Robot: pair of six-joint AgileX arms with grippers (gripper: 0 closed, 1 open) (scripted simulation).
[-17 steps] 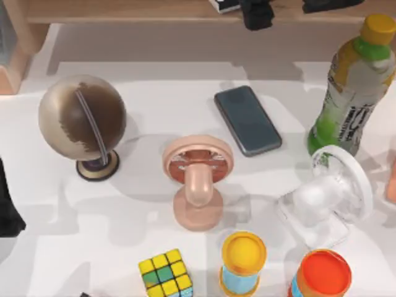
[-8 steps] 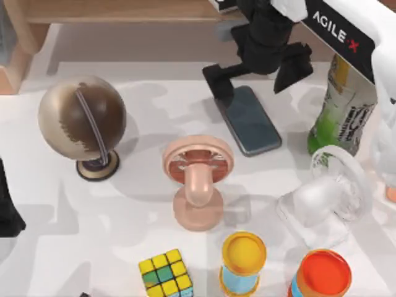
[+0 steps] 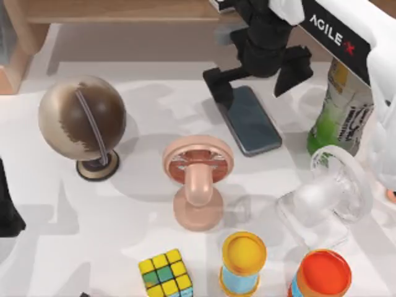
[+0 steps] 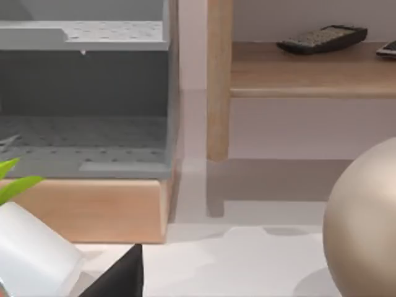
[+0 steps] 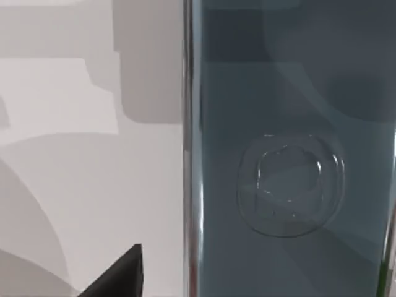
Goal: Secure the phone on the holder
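One phone (image 3: pixel 250 121) lies flat on the white desk (image 3: pixel 142 204), toward the back and right of centre, with its long side slanted. One pink holder (image 3: pixel 197 179) stands in front of it near the middle of the desk, its ring head facing up and nothing resting on it; phone and holder are apart. Around them are one globe (image 3: pixel 81 120) at the left, one green bottle (image 3: pixel 350 86) at the right, one white fan (image 3: pixel 328 198) just in front of the bottle, one colour cube (image 3: pixel 166 273) at the front, and two round-lidded tubs, one yellow (image 3: pixel 244 261) and one orange (image 3: pixel 321 275); both tubs are closed, so what they hold cannot be told. The right tool (image 3: pixel 257 77) hangs over the far end of the phone with its two dark fingers (image 3: pixel 218 86) spread wide, one at the phone's far corner and the other out to the side, and it grasps nothing. In the right wrist view the phone's (image 5: pixel 291 161) glossy face sits close below the camera. The left arm is parked at the left side of the desk; whether its tool is released or clenched I cannot tell.
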